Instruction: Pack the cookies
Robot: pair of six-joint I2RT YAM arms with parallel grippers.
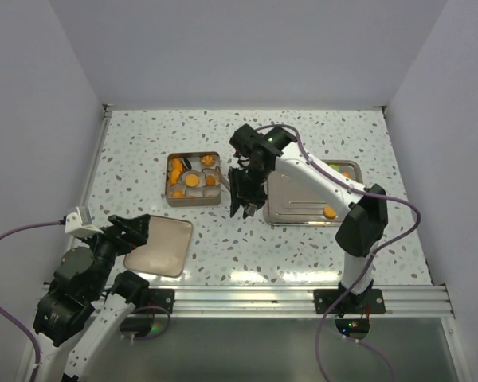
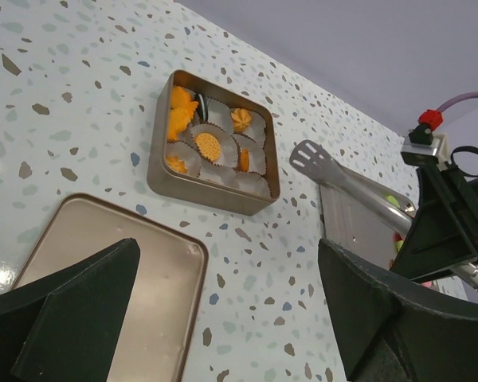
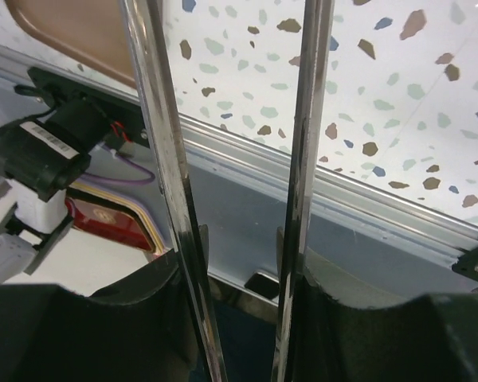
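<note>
Just left of the right tool (image 1: pixel 244 191), which grips tongs (image 3: pixel 161 143), cookies (image 1: pixel 193 181) sit in a tin (image 1: pixel 193 203); left tool (image 1: pixel 134 231) gapes wide.

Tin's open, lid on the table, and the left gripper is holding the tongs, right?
No: the right gripper holds the tongs, as the top view shows; the left gripper is open. The tin and lid are as you say.

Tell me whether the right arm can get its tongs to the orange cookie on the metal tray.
Probably yes. The right gripper holds the tongs just beside the tray, the cookie lies uncovered on it, and nothing stands between them.
</note>
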